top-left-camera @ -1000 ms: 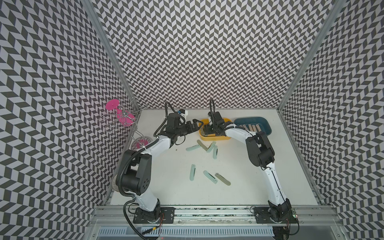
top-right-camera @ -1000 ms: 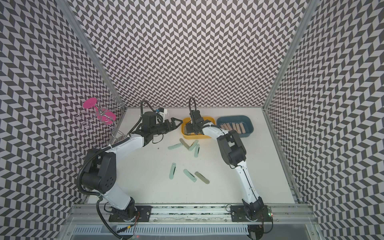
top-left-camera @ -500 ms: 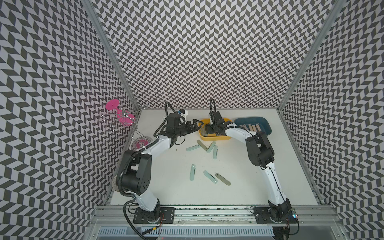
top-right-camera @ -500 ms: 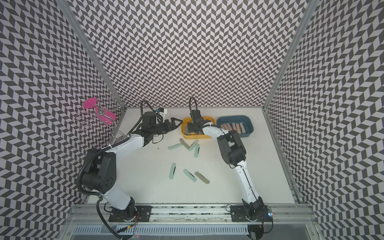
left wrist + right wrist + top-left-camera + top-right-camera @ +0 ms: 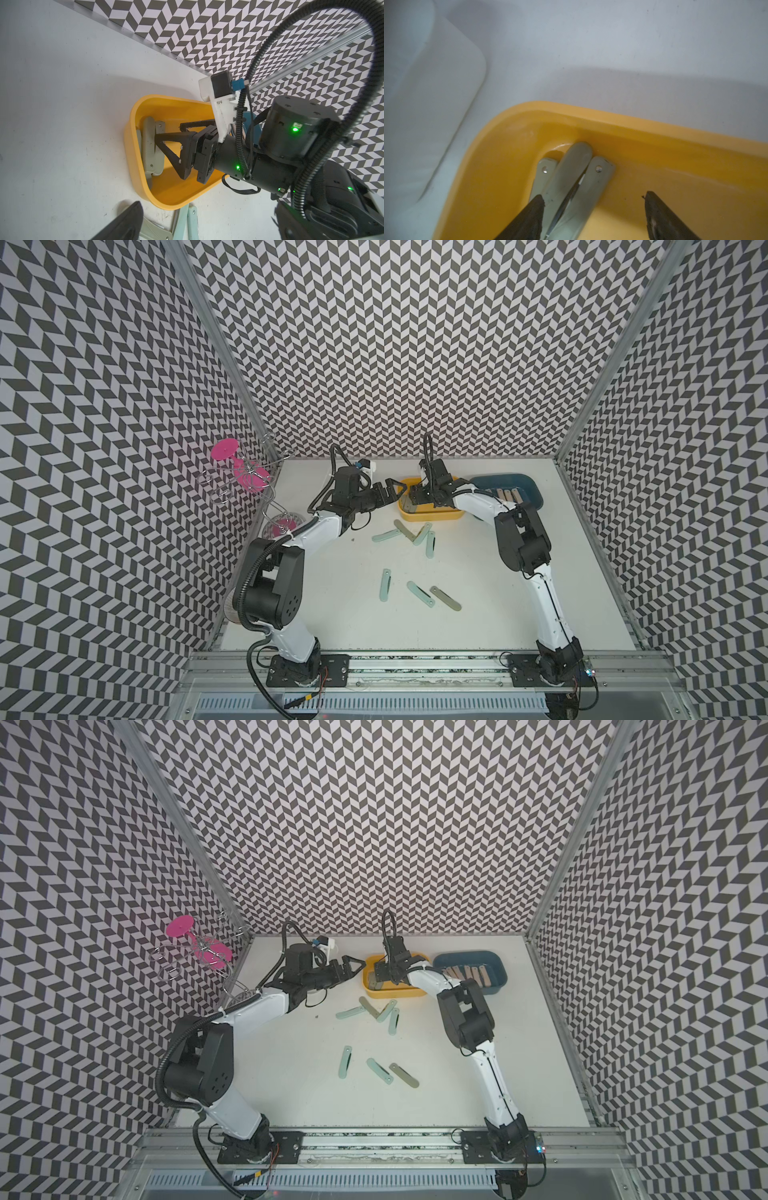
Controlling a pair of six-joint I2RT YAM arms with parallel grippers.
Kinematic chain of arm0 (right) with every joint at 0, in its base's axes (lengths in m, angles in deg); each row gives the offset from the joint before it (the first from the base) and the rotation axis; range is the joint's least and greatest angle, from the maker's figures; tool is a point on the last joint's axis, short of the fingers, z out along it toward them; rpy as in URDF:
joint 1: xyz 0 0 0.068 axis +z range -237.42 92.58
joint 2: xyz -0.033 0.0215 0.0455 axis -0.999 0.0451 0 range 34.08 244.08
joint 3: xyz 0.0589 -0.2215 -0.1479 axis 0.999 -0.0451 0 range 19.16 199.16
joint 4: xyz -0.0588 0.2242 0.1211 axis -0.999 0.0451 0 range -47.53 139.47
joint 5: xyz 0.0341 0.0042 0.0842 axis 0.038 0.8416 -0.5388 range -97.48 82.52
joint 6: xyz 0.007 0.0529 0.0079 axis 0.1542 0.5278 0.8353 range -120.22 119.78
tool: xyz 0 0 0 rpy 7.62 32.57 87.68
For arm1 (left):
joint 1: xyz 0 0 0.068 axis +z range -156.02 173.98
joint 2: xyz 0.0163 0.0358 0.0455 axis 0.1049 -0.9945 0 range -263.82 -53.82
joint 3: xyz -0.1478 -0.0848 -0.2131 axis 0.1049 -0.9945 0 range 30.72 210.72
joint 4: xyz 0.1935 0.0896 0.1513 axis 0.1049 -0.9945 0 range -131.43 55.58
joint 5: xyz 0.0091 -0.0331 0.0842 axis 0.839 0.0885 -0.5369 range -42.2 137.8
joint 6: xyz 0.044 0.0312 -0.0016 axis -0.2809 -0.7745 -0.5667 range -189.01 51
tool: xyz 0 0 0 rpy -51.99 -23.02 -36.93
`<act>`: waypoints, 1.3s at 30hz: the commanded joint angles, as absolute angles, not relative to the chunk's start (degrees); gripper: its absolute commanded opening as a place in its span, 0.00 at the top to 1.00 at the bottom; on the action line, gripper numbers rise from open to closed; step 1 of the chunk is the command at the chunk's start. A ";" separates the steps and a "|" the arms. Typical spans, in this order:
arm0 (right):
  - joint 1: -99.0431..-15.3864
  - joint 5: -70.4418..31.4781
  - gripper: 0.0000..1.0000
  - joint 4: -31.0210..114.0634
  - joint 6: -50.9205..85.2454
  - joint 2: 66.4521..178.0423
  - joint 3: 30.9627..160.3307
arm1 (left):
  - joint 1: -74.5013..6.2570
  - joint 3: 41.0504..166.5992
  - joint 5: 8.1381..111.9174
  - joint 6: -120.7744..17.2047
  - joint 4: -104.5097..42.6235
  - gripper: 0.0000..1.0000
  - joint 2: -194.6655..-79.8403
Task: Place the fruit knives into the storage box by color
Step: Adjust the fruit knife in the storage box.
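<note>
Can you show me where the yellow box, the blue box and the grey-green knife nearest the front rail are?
yellow box [image 5: 432, 517]: a top view, on its near outer wall.
blue box [image 5: 505, 481]: a top view, on its far wall.
grey-green knife [image 5: 445, 598]: a top view, middle of its handle.

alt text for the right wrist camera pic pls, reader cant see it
Three grey-green folded fruit knives lie fanned together in a corner of the yellow storage box, their ends near its wall. The right gripper hangs open over them, dark fingertips wide apart, with white table beyond the rim.
</note>
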State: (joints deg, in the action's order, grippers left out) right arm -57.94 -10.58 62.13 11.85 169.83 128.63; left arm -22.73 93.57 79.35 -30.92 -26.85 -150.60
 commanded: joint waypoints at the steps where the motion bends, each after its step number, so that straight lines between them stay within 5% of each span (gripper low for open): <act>1: -56.84 -11.06 0.23 60.99 10.51 169.70 131.38 | -22.37 94.38 79.27 -30.93 -25.63 0.00 -151.13; 30: -57.60 -0.90 0.29 68.02 9.00 172.78 131.48 | -22.28 94.10 79.35 -30.34 -24.85 0.00 -151.58; 39: -59.45 -13.43 0.27 65.75 11.22 167.30 131.13 | -22.22 94.09 79.61 -30.42 -24.75 0.00 -151.91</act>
